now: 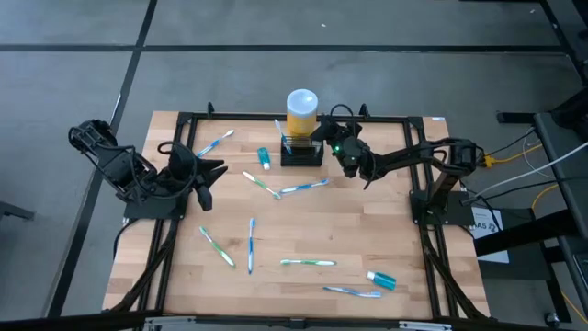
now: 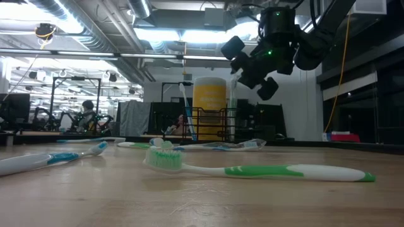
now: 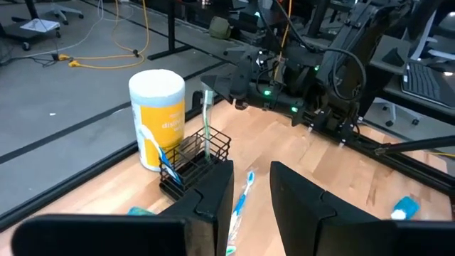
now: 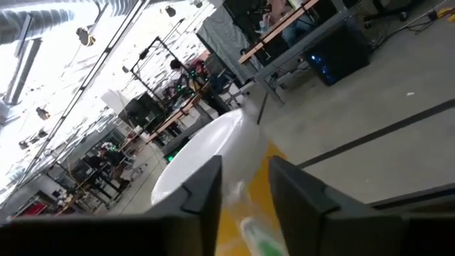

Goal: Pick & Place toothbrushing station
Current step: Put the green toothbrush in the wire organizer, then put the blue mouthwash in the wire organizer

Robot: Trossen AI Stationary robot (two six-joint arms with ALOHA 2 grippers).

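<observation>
While the right end effector (image 1: 342,153) hangs just beside and above the toothbrushing station (image 1: 301,150), its fingers stand parted around a green toothbrush (image 3: 207,121) upright in the holder, so the release step appears in hand; next, a clean withdrawal. Left end effector (image 1: 208,175), narrowly parted and empty, waits well away from it.

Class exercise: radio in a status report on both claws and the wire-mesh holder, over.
Right claw open beside wire-mesh holder, green toothbrush standing inside. Left claw open, empty, waiting at left edge. Yellow canister behind holder.
</observation>
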